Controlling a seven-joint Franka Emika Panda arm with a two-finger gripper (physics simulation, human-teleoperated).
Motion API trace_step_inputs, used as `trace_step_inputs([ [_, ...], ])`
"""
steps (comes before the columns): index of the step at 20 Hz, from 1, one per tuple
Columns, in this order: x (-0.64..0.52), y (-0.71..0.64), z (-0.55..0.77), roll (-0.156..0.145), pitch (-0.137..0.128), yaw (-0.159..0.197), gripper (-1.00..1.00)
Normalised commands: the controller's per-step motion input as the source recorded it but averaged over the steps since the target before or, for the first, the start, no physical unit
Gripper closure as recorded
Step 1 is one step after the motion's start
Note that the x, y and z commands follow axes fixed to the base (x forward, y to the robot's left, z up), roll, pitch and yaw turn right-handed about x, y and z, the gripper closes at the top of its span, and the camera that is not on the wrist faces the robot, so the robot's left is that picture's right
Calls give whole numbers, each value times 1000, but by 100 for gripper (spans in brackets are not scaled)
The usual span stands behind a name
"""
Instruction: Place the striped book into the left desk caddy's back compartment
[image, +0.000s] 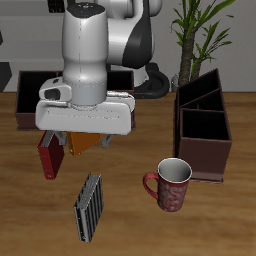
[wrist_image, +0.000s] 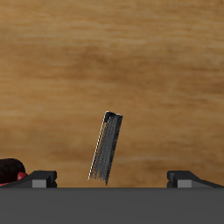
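No text, label, brand, number or sign can be read in either view. The striped book, standing upright on the bench below the jaws, shows only dark lengthwise stripes on its grey cover, no lettering. The red mug beside it carries a faint pale pattern too small to make out, not legible writing. The left desk caddy has plain dark walls, and the robot's white casing shows no readable marking.
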Motion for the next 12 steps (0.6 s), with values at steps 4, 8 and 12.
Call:
trace_step_inputs([
  [4,28,90,-133,2,-29,-32,-100],
  [8,94,78,-328,-26,-29,-41,-100],
  [12,96,-66,-218,-18,-33,-44,-100],
])
